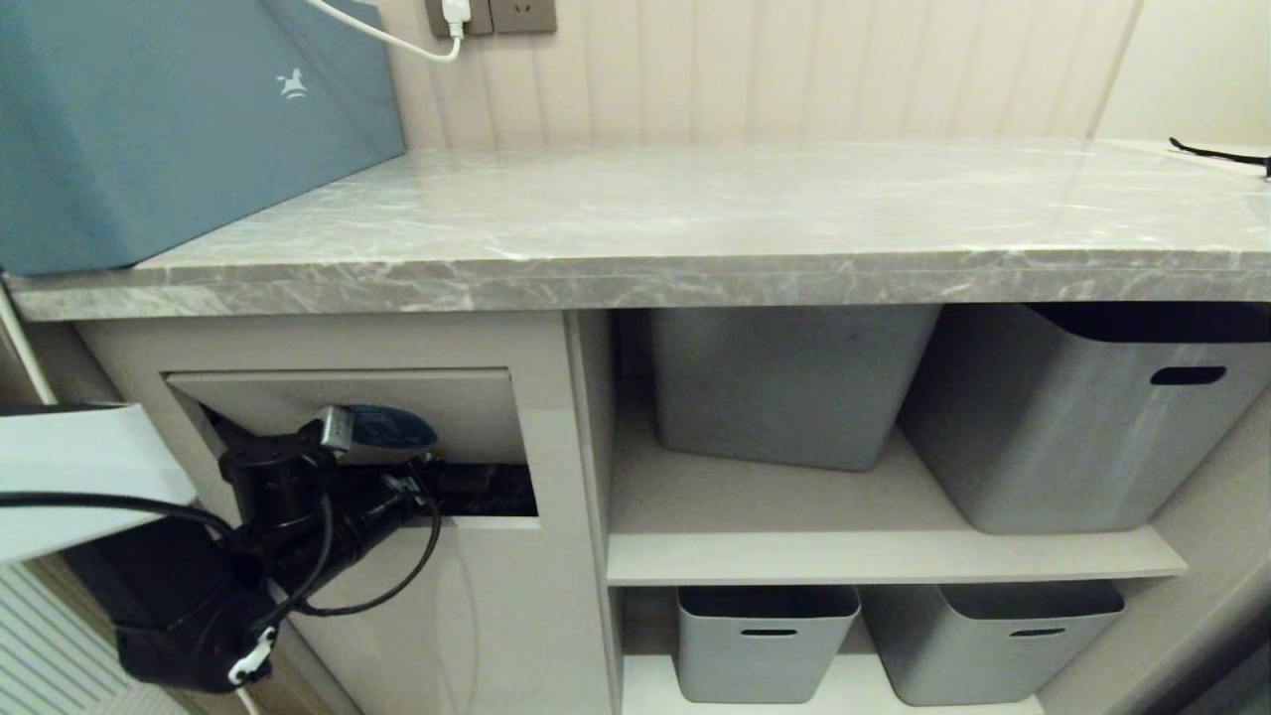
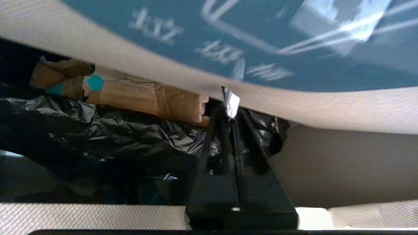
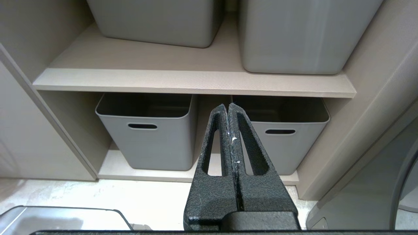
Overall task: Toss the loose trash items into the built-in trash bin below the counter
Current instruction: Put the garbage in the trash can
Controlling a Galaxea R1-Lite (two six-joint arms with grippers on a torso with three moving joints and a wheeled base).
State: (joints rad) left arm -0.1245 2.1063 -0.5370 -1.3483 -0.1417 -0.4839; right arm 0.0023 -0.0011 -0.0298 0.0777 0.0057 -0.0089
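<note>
Trash bin flap (image 1: 298,402) is pushed inward by the left gripper (image 1: 397,487), w/ fingers (image 2: 225,130) nearly closed, holding a small white scrap of trash, so the slot stays open. Torn turquoise-and-brown cardboard (image 2: 143,98) already lies inside on the black liner (image 2: 114,133). Right gripper (image 3: 228,111) hangs shut, parked facing the grey tubs (image 3: 147,137), not needed. Counter (image 1: 695,228) shows no trash.

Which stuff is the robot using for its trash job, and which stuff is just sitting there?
For the job:
- flap of the trash bin, pushed in
- left gripper, shut, at the bin opening
- torn cardboard on the black bag inside
- counter

Just sitting there:
- blue box
- grey tubs
- right gripper, shut, idle
</note>
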